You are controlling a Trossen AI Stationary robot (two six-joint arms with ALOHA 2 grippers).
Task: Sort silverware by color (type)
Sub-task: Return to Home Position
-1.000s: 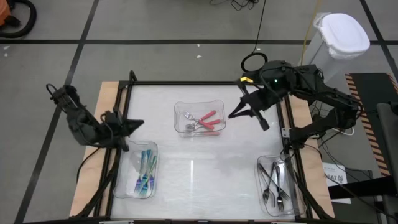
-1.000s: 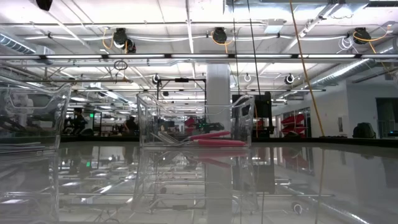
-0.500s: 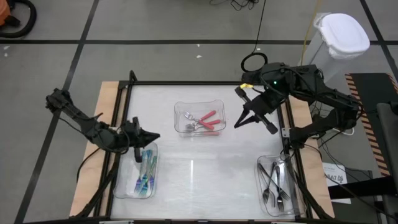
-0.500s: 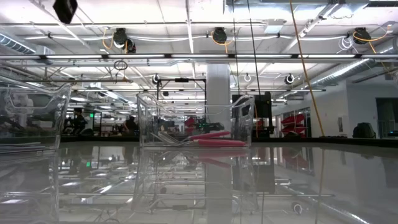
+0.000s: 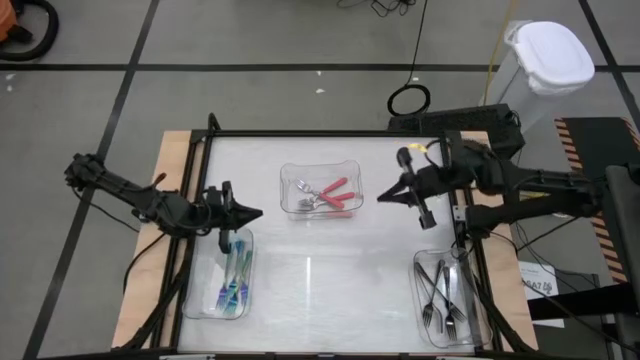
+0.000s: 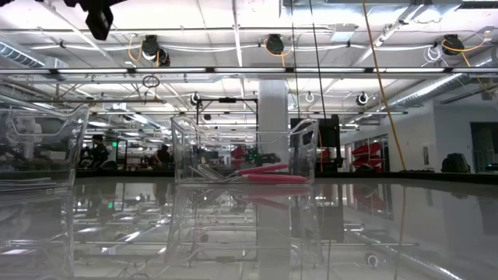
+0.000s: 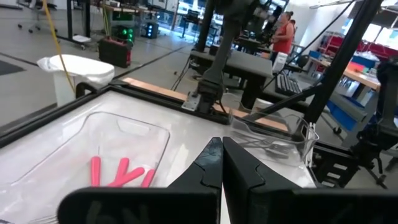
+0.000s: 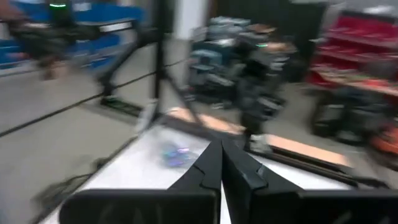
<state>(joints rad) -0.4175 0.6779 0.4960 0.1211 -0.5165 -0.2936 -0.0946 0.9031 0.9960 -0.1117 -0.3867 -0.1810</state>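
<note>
The silverware lies in three clear trays. Pink-handled pieces (image 5: 335,194) rest in the far middle tray (image 5: 320,168), teal-handled ones (image 5: 235,272) in the near left tray (image 5: 196,300), dark grey ones (image 5: 444,288) in the near right tray (image 5: 478,330). My left gripper (image 5: 258,213) hangs shut and empty above the left tray's far end, pointing toward the table's right edge. My right gripper (image 5: 381,196) hangs shut and empty right of the middle tray, pointing toward the table's left edge. Pink handles (image 7: 121,172) show in the left wrist view.
A black frame (image 5: 300,134) borders the white table top. A white bin (image 5: 548,55) stands on the floor beyond the far right corner. Bare table lies between the three trays, in the middle and near the front edge.
My left gripper has swung from the table's left edge toward the right, out above the teal tray's far end, and sunk a little. My right gripper has come down and drawn slightly toward the table's right and near side, turning level. Both have stayed shut. The silverware has not moved.
</note>
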